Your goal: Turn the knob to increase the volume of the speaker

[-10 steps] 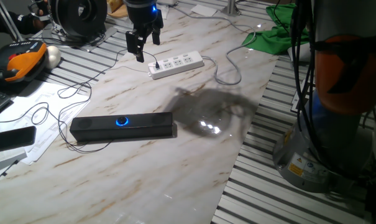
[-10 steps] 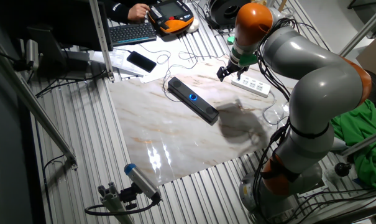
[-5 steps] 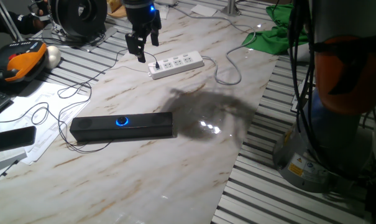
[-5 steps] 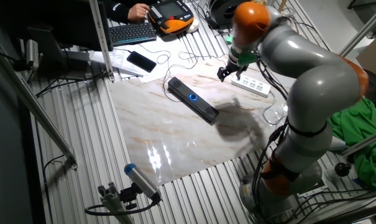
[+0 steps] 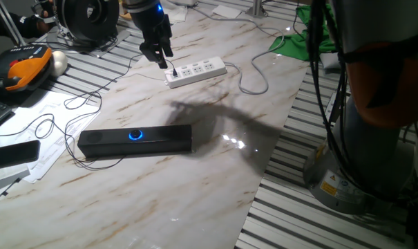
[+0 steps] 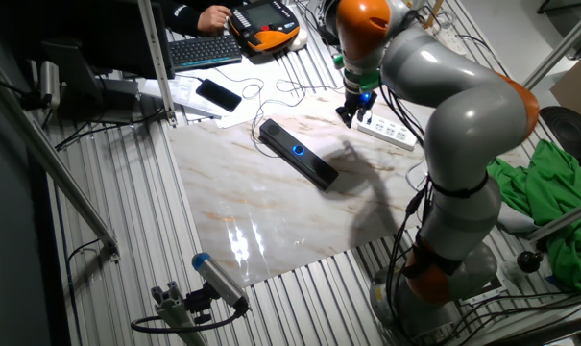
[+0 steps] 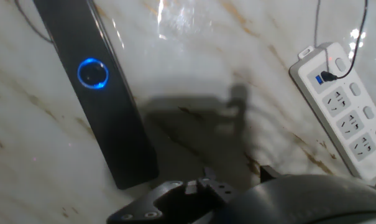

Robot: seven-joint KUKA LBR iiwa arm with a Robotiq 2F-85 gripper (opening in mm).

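The speaker (image 5: 135,141) is a long black bar lying on the marble tabletop, and the knob (image 5: 135,135) glows blue at its middle. My gripper (image 5: 157,57) hangs in the air well behind the speaker, above the near end of the white power strip (image 5: 195,70). Its fingers stand apart and hold nothing. From the other fixed view the gripper (image 6: 349,116) is to the right of the speaker (image 6: 300,155) and apart from the knob (image 6: 298,149). The hand view looks down on the speaker (image 7: 107,106) and the knob (image 7: 92,73) at upper left.
The power strip (image 7: 345,111) has a black cable plugged in. A phone (image 6: 219,94), papers, a keyboard and an orange pendant (image 6: 264,21) lie to the left of the speaker. Loose cables cross the table (image 5: 195,187). Green cloth (image 5: 312,31) lies at the back right.
The arm has swung over and the gripper has stayed in place but turned about its axis. Its shadow on the marble has moved toward the speaker. The speaker has not moved.
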